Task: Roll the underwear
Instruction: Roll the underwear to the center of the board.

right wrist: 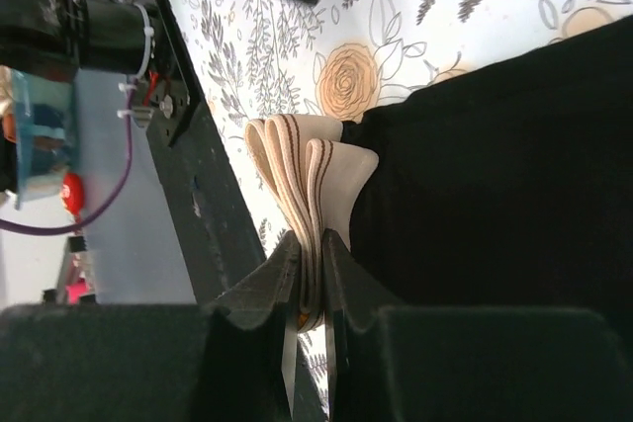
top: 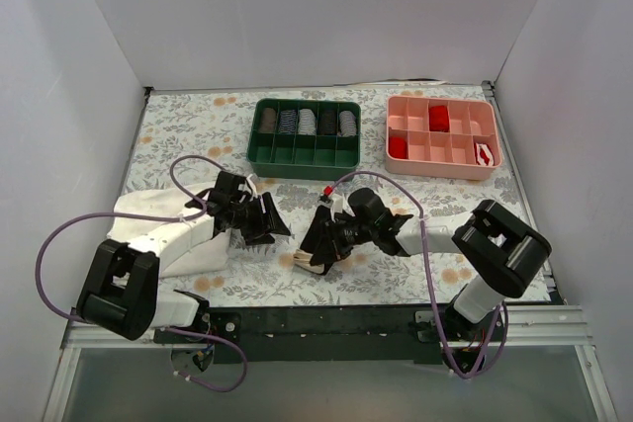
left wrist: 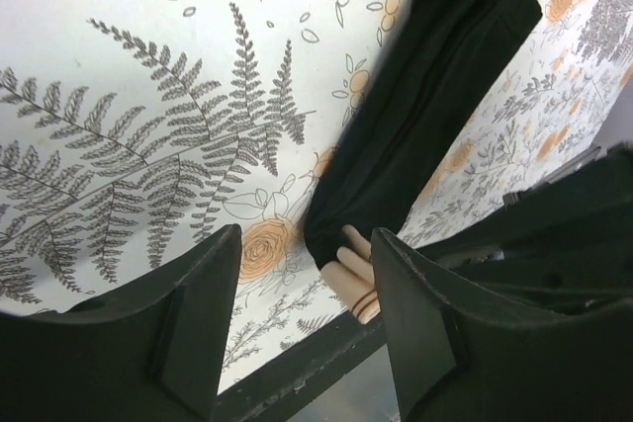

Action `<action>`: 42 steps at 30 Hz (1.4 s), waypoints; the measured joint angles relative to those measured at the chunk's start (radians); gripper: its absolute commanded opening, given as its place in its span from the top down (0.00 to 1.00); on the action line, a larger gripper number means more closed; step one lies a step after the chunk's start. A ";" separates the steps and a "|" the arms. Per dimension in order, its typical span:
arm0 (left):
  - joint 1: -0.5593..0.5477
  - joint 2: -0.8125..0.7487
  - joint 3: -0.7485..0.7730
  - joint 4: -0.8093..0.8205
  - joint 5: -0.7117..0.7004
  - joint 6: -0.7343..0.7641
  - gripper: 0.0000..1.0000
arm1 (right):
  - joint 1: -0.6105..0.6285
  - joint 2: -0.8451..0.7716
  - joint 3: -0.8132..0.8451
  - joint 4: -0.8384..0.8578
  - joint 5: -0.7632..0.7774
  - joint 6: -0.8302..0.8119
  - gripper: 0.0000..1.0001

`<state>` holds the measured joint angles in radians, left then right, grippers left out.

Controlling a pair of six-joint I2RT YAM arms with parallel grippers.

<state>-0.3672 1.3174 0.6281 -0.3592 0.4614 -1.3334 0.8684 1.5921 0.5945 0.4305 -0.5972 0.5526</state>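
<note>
Toward 6 o'clock on the bench [top: 396, 274], found the underwear [top: 318, 232] bunched, with the beige waistband [right wrist: 312, 175] at its near end. Pinching that folded waistband tight with the right claw [right wrist: 311, 266]. Holding the left claw [left wrist: 307, 241] spread at 9 o'clock of the garment, gripping nothing. Likely roll start: waistband gathered, no tight roll formed yet. Next, probably turning the waistband over toward 12 onto black fabric; calls for even tension and left-side pinning, or risks going lopsided.

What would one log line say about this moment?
right gripper: shut on underwear waistband | left gripper: open, empty, beside underwear | underwear: folded narrow, not yet rolled
</note>
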 measured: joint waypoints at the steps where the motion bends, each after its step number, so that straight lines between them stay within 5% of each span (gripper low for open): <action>1: 0.000 -0.008 -0.013 0.009 0.007 -0.004 0.45 | -0.010 0.008 0.000 0.013 -0.015 0.015 0.89; 28: -0.069 -0.118 -0.149 0.208 0.111 -0.049 0.45 | -0.182 0.170 -0.017 0.112 -0.122 0.262 0.89; 42: -0.168 0.051 -0.167 0.376 0.058 -0.054 0.47 | -0.214 0.231 0.033 0.072 -0.204 0.255 0.87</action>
<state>-0.5350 1.3682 0.4614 0.0166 0.5190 -1.3876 0.6544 1.8233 0.6273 0.5022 -0.8009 0.8074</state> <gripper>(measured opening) 0.540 0.184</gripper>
